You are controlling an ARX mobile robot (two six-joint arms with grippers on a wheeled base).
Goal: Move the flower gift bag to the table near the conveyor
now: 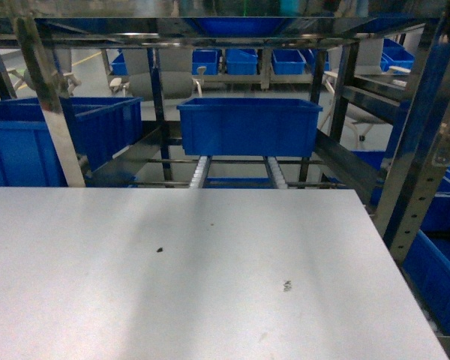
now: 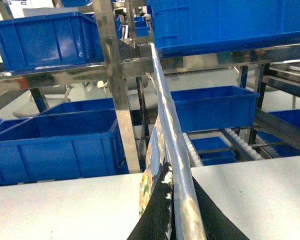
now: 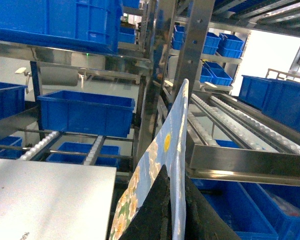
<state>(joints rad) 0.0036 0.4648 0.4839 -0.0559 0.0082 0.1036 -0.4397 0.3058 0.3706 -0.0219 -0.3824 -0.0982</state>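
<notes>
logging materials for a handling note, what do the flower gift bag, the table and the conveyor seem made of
Flower gift bag: looks like glossy coated paper or film, judging by the printed flowers and a shiny edge; it sits pinched in each tool.
Table: matte pale laminate or painted board, with only soft reflections.
Conveyor: shiny metal frame, probably steel, with mirror glints; white rollers, likely plastic.

Blue bins [image 1: 248, 126], pale floor [image 1: 90, 69]

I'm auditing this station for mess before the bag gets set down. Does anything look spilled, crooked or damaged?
Nothing stands out. The table carries only a few small dark specks and a tiny mark. The blue bin sits squarely on the conveyor. Both wrist views show a flower gift bag pinched edge-on.
</notes>
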